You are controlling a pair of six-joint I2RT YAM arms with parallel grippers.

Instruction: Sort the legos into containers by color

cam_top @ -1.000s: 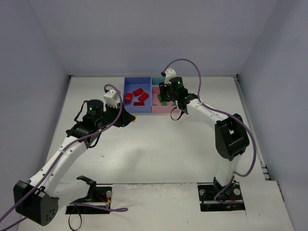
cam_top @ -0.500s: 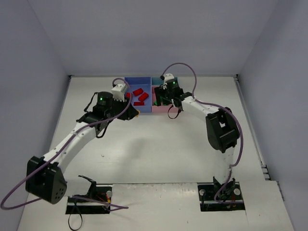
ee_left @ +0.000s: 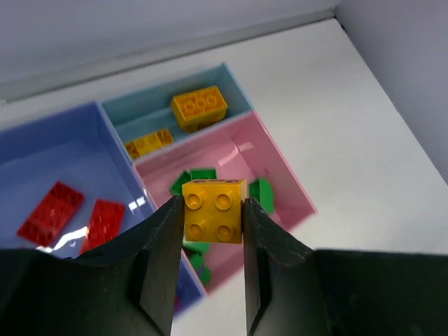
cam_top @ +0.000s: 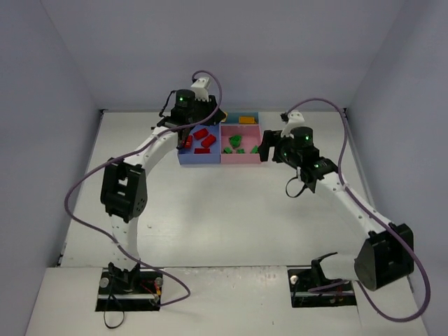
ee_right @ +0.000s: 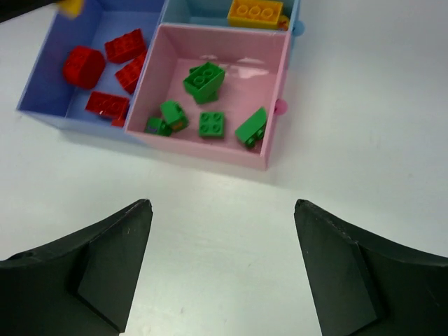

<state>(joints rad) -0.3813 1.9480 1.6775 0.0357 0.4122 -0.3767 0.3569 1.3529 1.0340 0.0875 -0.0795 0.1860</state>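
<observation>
Left claw [ee_left: 213,210] clamps yellow lego [ee_left: 213,211] | right claw [ee_right: 220,245] released | blue tray [ee_right: 105,21]: red legos [ee_right: 124,46] | pink tray [ee_right: 259,63]: green | teal tray [ee_right: 196,10]: yellow

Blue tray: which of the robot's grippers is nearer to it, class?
Left. The left gripper hangs above the blue tray, shut on a yellow brick. The right gripper, open, is over bare table, on the pink tray's side.

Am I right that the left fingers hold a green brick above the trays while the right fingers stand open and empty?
Not quite: the left wrist view shows the brick between the left fingers is yellow, not green. The right fingers are indeed open and empty.
</observation>
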